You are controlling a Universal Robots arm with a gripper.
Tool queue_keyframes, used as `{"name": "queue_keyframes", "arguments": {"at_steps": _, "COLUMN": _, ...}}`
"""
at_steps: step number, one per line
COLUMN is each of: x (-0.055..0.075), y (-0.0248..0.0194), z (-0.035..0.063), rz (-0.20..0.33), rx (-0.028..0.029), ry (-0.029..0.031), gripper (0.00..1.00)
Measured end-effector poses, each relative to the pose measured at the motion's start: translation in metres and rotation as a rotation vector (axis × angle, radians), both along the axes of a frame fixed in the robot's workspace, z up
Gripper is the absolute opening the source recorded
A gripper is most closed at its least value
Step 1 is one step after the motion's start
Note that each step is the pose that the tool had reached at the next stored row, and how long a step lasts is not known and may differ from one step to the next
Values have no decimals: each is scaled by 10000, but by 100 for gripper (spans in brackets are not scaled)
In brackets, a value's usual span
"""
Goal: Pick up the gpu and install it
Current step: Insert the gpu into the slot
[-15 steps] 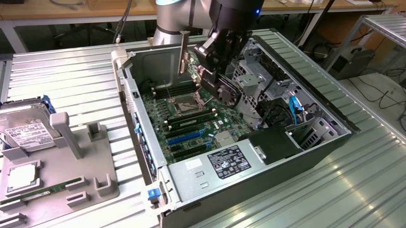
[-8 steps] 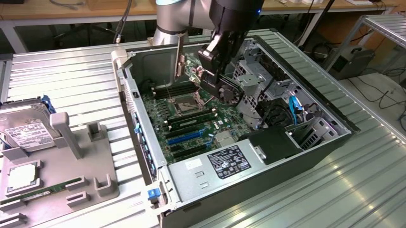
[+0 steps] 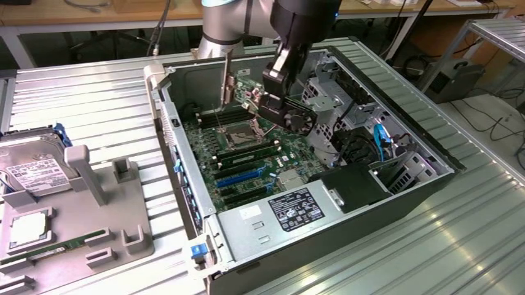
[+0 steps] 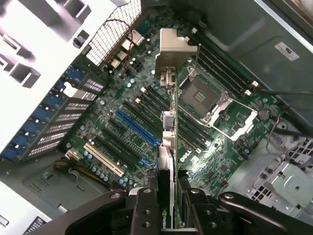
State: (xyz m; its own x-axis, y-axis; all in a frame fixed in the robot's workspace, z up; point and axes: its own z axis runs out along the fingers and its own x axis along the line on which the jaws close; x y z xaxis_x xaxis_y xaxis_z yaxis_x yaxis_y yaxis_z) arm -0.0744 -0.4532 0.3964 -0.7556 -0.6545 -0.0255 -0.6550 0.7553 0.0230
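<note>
The claw (image 3: 279, 98) is closed on the gpu (image 3: 297, 117). It grips the thin black card by one edge and holds it in the air over the motherboard (image 3: 246, 157), inside the open computer case (image 3: 394, 209). In the exterior view the gpu hangs at about one o'clock from the CPU socket (image 3: 243, 132). A hard drive (image 3: 33, 172) lies on the counter (image 3: 98, 92), at nine o'clock from the case.

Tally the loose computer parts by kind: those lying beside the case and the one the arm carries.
Silver hard drive with white label: 1
Long green memory stick: 1
Square silver processor chip: 1
Thin black gpu card, clamped between the fingers: 1
Total: 4
</note>
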Motion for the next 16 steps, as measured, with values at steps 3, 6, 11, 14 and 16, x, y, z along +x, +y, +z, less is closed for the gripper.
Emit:
{"name": "queue_keyframes", "arguments": {"at_steps": 3, "x": 0, "y": 0, "z": -9, "rz": 590, "rx": 0, "ry": -9, "gripper": 26}}
{"name": "queue_keyframes", "arguments": {"at_steps": 6, "x": 0, "y": 0, "z": -18, "rz": 1157, "rx": 0, "ry": -16, "gripper": 26}}
{"name": "queue_keyframes", "arguments": {"at_steps": 11, "x": 0, "y": 0, "z": -35, "rz": 2256, "rx": -1, "ry": -27, "gripper": 26}}
{"name": "queue_keyframes", "arguments": {"at_steps": 14, "x": 0, "y": 0, "z": -48, "rz": 3053, "rx": 0, "ry": -33, "gripper": 26}}
{"name": "queue_keyframes", "arguments": {"at_steps": 16, "x": 0, "y": 0, "z": -57, "rz": 3597, "rx": 0, "ry": -36, "gripper": 26}}
